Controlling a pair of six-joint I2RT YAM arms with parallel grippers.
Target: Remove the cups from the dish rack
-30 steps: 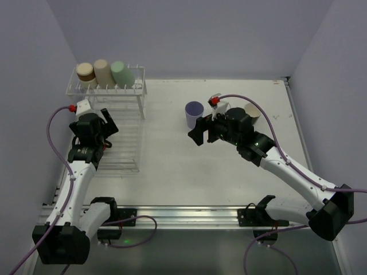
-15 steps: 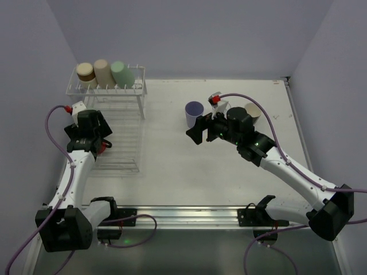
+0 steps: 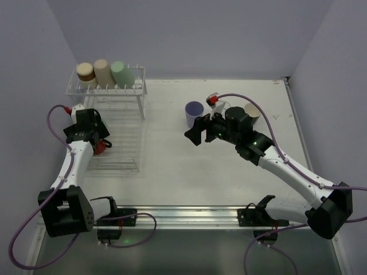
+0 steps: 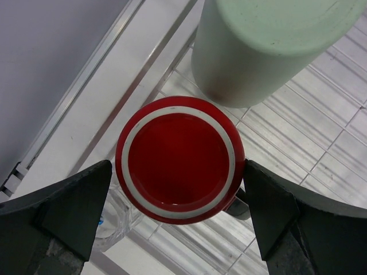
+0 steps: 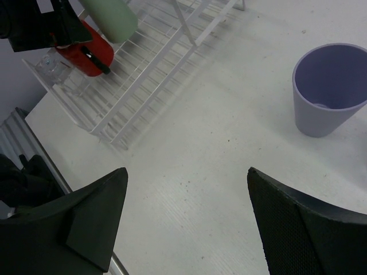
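Note:
The white wire dish rack point(image 3: 123, 140) lies at the left, with tan-brown point(image 3: 86, 71), beige point(image 3: 103, 72) and pale green point(image 3: 122, 74) cups lying on its raised shelf. On its flat base a red cup point(image 4: 180, 166) with a white ring shows its bottom. A pale green cup point(image 4: 258, 51) stands just beyond it and a clear glass point(image 4: 112, 220) is beside it. My left gripper point(image 4: 178, 172) is open, one finger on each side of the red cup, very close to its wall. My right gripper point(image 5: 186, 177) hangs open over bare table, holding nothing, near an upright purple cup point(image 5: 330, 91).
A cream cup stands on the table behind my right arm. The left wall runs close along the rack's outer edge point(image 4: 51, 86). The table's front rail point(image 3: 183, 215) lies between the arm bases.
My left arm has swung to the rack's left edge and come down around the red cup. My right gripper has barely moved, still open.

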